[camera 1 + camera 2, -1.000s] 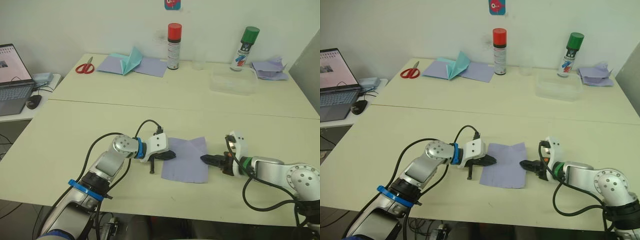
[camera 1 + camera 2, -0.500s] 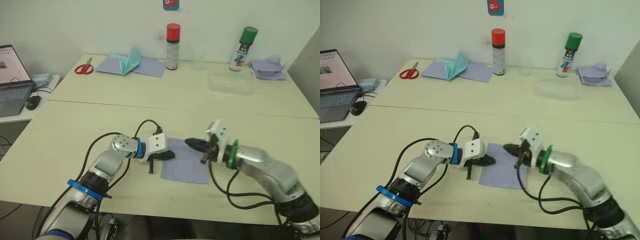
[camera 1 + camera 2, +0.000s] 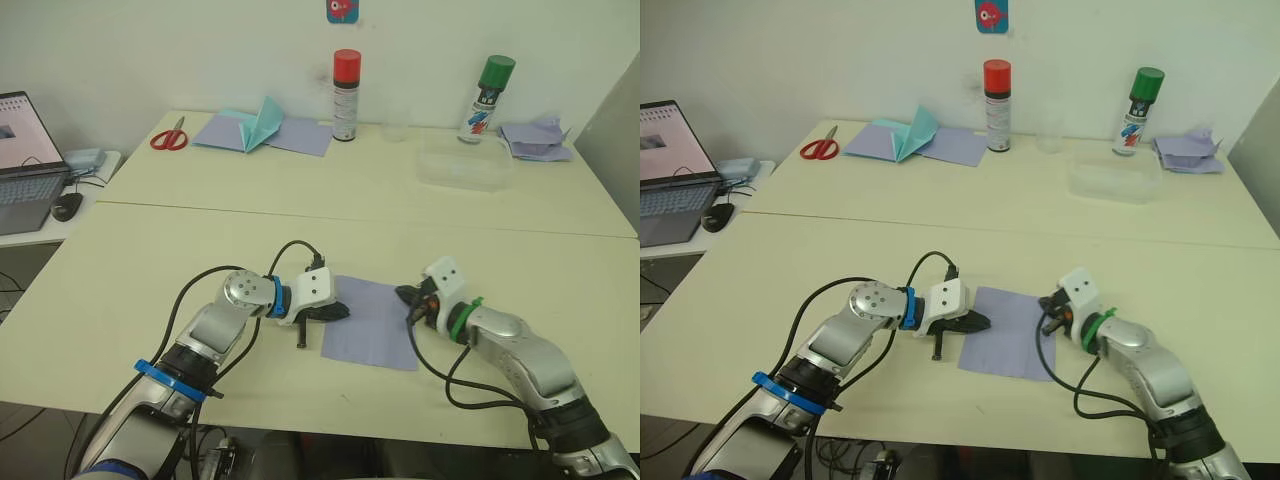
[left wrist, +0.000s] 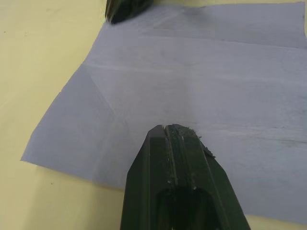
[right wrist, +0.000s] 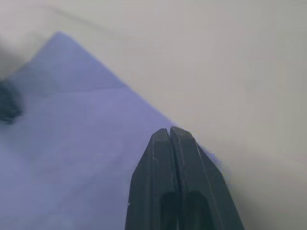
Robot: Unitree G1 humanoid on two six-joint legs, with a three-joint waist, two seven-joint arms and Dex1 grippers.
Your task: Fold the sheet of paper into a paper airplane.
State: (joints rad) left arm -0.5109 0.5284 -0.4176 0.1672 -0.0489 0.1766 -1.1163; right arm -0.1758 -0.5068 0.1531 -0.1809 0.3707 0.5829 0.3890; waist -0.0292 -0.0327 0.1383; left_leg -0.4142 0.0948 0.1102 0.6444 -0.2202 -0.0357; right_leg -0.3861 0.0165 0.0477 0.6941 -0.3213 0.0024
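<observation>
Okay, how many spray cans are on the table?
2. The red-capped spray can stands at the far edge near the middle, beside the teal folded paper shape. The green-capped spray can stands farther right, behind the clear plastic tray.

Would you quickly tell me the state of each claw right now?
Left claw: shut, tips resting on the sheet of paper.
Right claw: shut, at the sheet's edge.

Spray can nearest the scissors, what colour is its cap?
Red; the spray can shows best in the right eye view.

sheet of paper [image 3: 1008, 319] flat on table [image 3: 790, 270], left gripper [image 3: 980, 322] and right gripper [image 3: 1046, 303] at its edges
</observation>
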